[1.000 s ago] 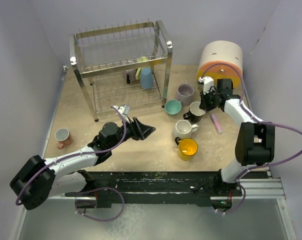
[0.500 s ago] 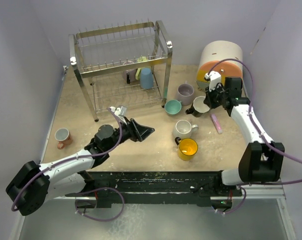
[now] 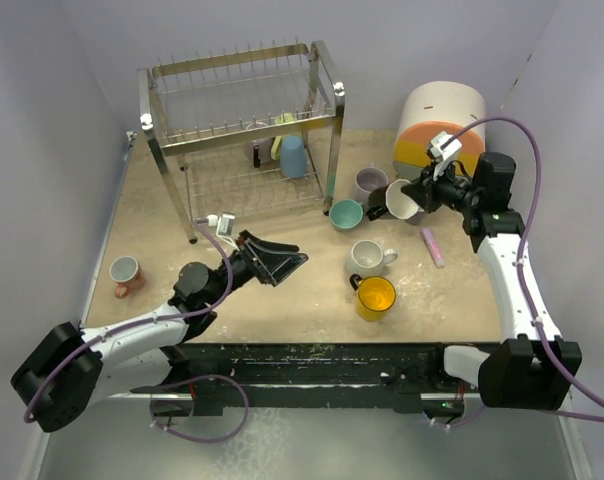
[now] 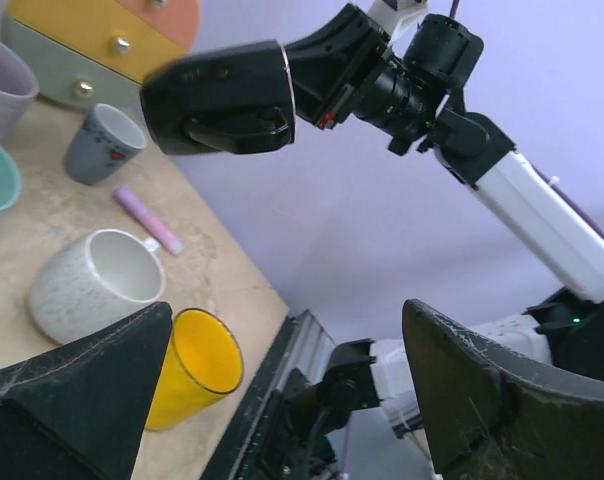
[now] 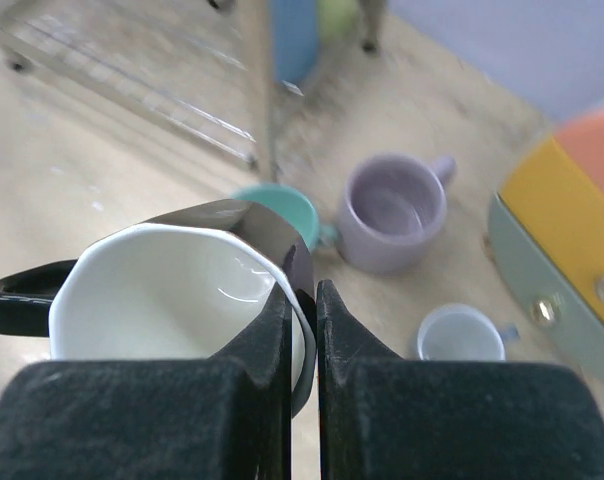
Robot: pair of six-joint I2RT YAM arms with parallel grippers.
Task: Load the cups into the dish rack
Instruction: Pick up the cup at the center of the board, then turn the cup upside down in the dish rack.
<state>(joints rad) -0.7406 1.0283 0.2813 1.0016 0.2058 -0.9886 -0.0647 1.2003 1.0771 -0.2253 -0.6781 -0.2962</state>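
Observation:
My right gripper (image 3: 414, 196) is shut on the rim of a black cup with a white inside (image 3: 400, 199), held tilted above the table; in the right wrist view my fingers (image 5: 302, 290) pinch its wall (image 5: 162, 300). My left gripper (image 3: 285, 262) hangs open and empty over the table's middle, and its wrist view (image 4: 282, 385) faces the raised black cup (image 4: 222, 95). Lilac (image 3: 370, 183), teal (image 3: 346, 214), white (image 3: 366, 257) and yellow (image 3: 375, 296) cups stand on the table. A pink cup (image 3: 125, 270) stands far left. The dish rack (image 3: 172, 135) holds a blue cup (image 3: 293, 156) on its lower tier.
The round drawer unit (image 3: 442, 120) stands at the back right, with a small grey cup (image 5: 460, 332) in front of it. A flat pink bar (image 3: 433, 246) lies right of the white cup. Two more cups (image 3: 265, 150) sit in the rack beside the blue one.
My right gripper has lifted the black cup off the table and carried it up and slightly back, tilting it. My left gripper rose a little and opened wider.

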